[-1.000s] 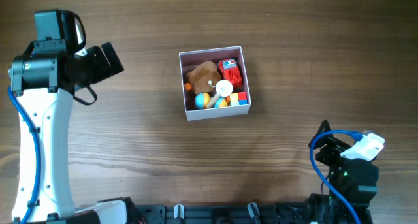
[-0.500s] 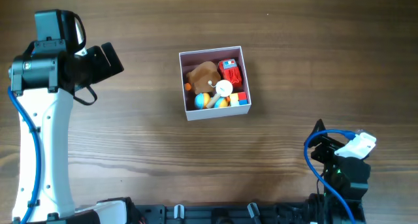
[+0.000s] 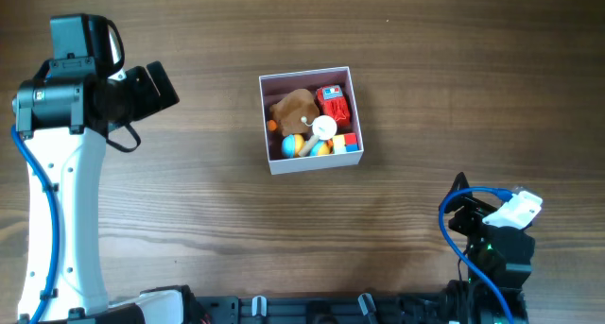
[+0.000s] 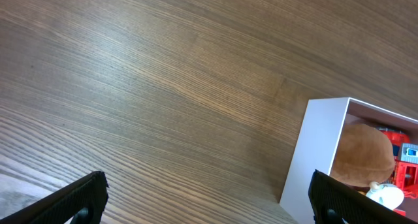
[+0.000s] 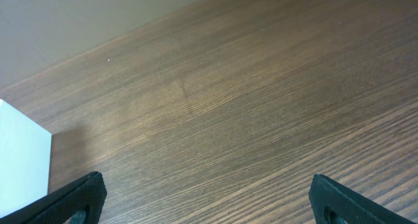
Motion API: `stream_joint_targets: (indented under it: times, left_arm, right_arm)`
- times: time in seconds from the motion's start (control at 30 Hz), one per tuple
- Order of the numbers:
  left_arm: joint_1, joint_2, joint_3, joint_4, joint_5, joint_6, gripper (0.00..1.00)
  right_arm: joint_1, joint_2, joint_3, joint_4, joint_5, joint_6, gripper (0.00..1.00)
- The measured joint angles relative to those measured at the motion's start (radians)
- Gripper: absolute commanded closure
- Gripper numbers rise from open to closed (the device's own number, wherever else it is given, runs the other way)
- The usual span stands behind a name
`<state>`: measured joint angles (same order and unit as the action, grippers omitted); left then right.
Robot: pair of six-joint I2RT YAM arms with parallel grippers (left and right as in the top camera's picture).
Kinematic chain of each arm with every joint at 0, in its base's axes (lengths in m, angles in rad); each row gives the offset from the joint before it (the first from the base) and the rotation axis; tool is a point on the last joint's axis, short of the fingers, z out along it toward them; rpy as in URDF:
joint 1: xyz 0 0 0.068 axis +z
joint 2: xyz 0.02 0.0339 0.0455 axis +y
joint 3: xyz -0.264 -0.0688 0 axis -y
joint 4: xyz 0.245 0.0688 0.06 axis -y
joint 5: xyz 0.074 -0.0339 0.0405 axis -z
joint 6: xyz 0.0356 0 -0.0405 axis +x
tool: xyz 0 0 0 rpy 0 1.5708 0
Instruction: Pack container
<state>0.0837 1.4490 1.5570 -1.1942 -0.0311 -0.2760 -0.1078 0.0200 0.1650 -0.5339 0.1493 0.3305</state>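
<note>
The container (image 3: 267,118) is a square white-walled box with a pink inside, at the middle of the table. It holds a brown plush, a red toy (image 3: 333,103), a white round piece and several small coloured toys. In the left wrist view its white wall (image 4: 319,152) and the brown plush (image 4: 366,152) show at the right. In the right wrist view only a white corner (image 5: 23,159) shows at the left. My left gripper (image 4: 206,201) is open and empty over bare wood, left of the container. My right gripper (image 5: 206,201) is open and empty at the near right.
The left arm (image 3: 66,154) stands along the table's left side. The right arm (image 3: 492,234) with its blue cable is folded low at the near right corner. The table's far edge (image 5: 117,44) shows in the right wrist view.
The right arm has moved slightly to the left. The left arm and the container have not moved.
</note>
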Motion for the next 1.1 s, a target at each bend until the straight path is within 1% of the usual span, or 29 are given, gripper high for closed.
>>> stream_joint_targets:
  times: [0.77, 0.9, 1.0, 1.1]
  left_arm:
    - [-0.001, 0.000, 0.000, 0.000, 0.000, 0.000, 0.00]
    - [-0.023, -0.026, 0.000, 0.003, -0.002, 0.000, 0.00]
    - [-0.058, -0.104, -0.025, 0.080, -0.024, 0.001, 0.00]
    - [-0.082, -0.231, -0.101, 0.275, -0.052, 0.001, 0.00]
  right_arm:
    - [0.000, 0.000, 0.000, 0.000, 0.000, 0.000, 0.00]
    - [0.000, 0.000, 0.000, 0.000, 0.000, 0.000, 0.00]
    - [0.000, 0.000, 0.000, 0.000, 0.000, 0.000, 0.00]
    - [0.000, 0.000, 0.000, 0.000, 0.000, 0.000, 0.00]
